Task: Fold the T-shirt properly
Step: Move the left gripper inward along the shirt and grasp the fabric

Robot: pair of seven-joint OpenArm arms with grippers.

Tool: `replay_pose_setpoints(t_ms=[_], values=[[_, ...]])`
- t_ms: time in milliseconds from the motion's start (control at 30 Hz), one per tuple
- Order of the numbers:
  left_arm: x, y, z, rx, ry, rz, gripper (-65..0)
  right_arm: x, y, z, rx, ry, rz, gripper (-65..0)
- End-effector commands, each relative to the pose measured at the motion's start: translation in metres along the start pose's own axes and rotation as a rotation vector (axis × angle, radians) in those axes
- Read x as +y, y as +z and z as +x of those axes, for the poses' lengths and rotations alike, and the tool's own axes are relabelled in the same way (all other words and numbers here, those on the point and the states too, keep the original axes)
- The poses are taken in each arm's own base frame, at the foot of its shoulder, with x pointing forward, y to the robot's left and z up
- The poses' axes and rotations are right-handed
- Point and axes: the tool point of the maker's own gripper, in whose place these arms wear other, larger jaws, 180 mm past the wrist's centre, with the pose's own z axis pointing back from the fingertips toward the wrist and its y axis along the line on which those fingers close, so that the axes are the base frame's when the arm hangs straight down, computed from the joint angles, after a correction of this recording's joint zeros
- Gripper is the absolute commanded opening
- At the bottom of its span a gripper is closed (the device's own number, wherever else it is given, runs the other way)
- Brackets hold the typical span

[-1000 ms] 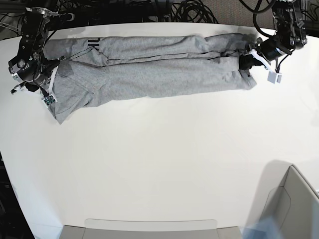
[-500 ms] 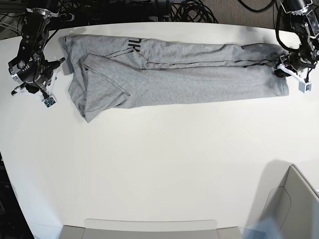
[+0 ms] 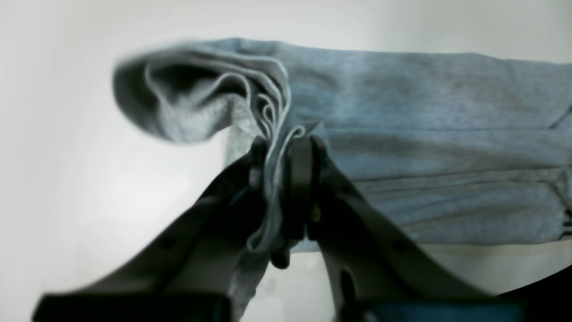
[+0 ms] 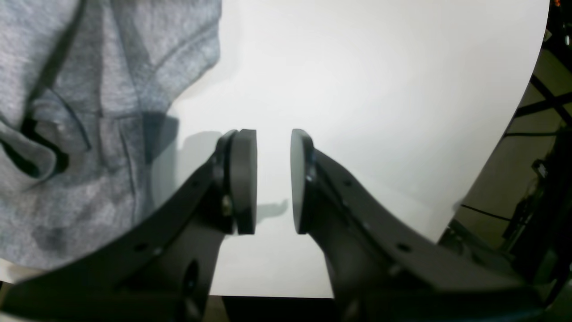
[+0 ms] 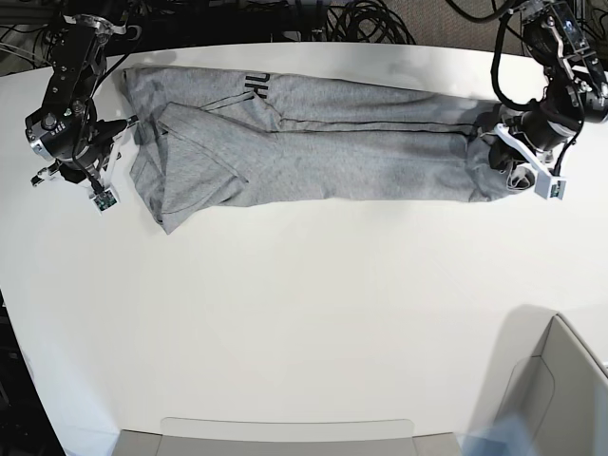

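Note:
The grey T-shirt [image 5: 332, 142] lies folded lengthwise into a long strip across the far side of the white table [image 5: 304, 304], with a bit of black lettering [image 5: 256, 84] showing near its left end. At its right end, my left gripper [image 5: 503, 157] is shut on the bunched hem. In the left wrist view the left gripper [image 3: 279, 152] pinches several layers of the T-shirt [image 3: 402, 134]. My right gripper [image 5: 106, 157] hovers just left of the sleeve end. In the right wrist view the right gripper [image 4: 273, 179] stands open and empty, the T-shirt [image 4: 89, 112] beside it.
A grey box [image 5: 560, 399] sits at the front right corner and a flat tray [image 5: 285, 435] at the front edge. Black cables [image 5: 361, 24] run behind the table. The table's left edge [image 4: 514, 112] lies close to my right gripper.
My left gripper first dragged the shirt rightward, stretching it, and has now come back left and slightly nearer, bunching the hem. The right arm has barely moved.

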Motion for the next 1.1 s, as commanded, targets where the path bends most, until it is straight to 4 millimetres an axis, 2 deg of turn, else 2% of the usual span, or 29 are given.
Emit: replay_pose_setpoints(t_ms=[0,67,200,267,333,433,533,667,1000,1067], values=[[-0.008,0.003,0.012,-0.036,-0.033,-0.011,-65.0,-0.01,0.006,0.006,-0.018,0.014,-0.032,-51.4],[-0.024,0.0,0.014,-0.035,-0.03,-0.037,-65.0,-0.009,0.005,0.006,-0.02,0.011,-0.029,-51.4],[-0.075,-0.016,0.009,0.009,0.011,-0.132,-65.0,-0.009,0.005,0.006,-0.02,0.011,-0.029,-51.4],[-0.099,-0.025,0.015,-0.004,0.029,-0.181,-65.0,-0.009,0.005,0.006,-0.02,0.011,-0.029,-51.4],[-0.116,-0.031,0.02,-0.013,0.043,-0.211,-65.0,-0.009,0.005,0.006,-0.02,0.011,-0.029,-51.4],[-0.136,-0.037,0.016,0.005,0.049,-0.247,-65.0,-0.009,0.005,0.006,-0.02,0.011,-0.029,-51.4],[-0.151,-0.043,0.006,0.046,0.049,-0.275,-65.0,-0.008,0.005,0.006,-0.019,0.011,-0.028,-51.4],[-0.167,-0.048,0.004,0.06,0.036,-0.304,-65.0,-0.008,0.005,0.006,-0.019,0.011,-0.028,-51.4],[-0.169,-0.054,-0.002,0.083,0.038,-0.308,-65.0,-0.008,0.005,0.006,-0.019,0.011,-0.028,-51.4],[-0.176,-0.056,-0.009,0.109,0.022,-0.325,-65.0,-0.008,0.005,0.006,-0.019,0.011,-0.028,-51.4]])
